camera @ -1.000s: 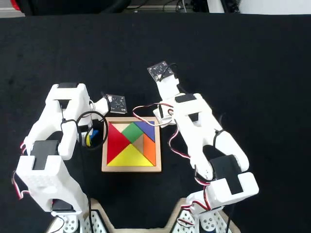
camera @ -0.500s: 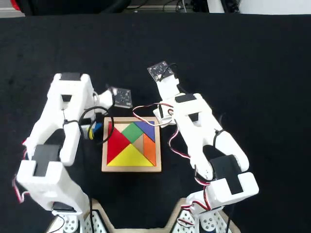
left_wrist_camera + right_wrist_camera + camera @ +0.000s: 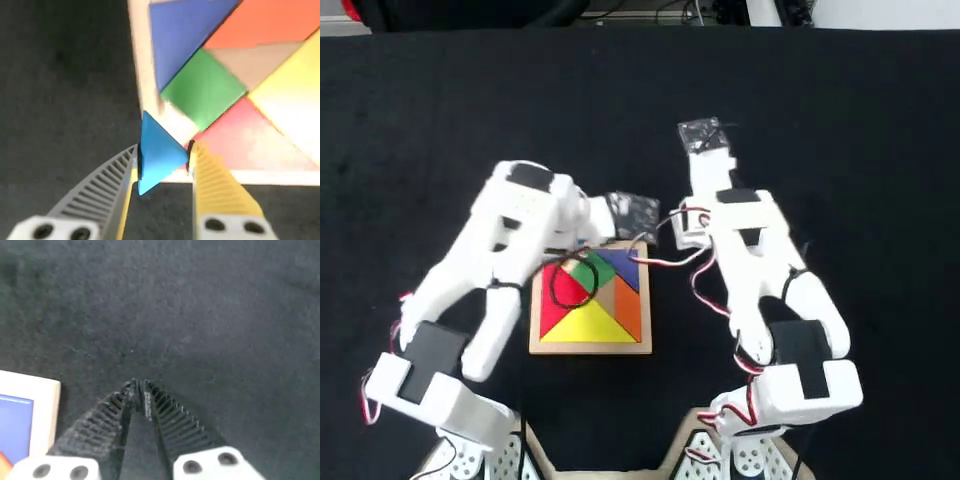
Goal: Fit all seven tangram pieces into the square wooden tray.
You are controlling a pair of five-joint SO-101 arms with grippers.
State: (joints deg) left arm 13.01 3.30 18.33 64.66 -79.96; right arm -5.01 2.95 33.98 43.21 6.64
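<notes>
Close from its wrist, the left hand (image 3: 163,149) grasps a blue triangle (image 3: 156,146) at the tray (image 3: 142,60) rim. The right hand (image 3: 137,388) hangs clenched, empty, above the worktop (image 3: 210,300).

Tray (image 3: 590,347) sits mid-table (image 3: 840,120), toward the near edge, with pieces lying flat in it. Small triangle (image 3: 157,150) is between left gripper (image 3: 164,147) fingers, over tray's far-left corner. Right gripper (image 3: 136,387) is just beyond tray's far-right corner.

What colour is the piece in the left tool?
Blue; the triangle shows best in the left wrist view.
</notes>
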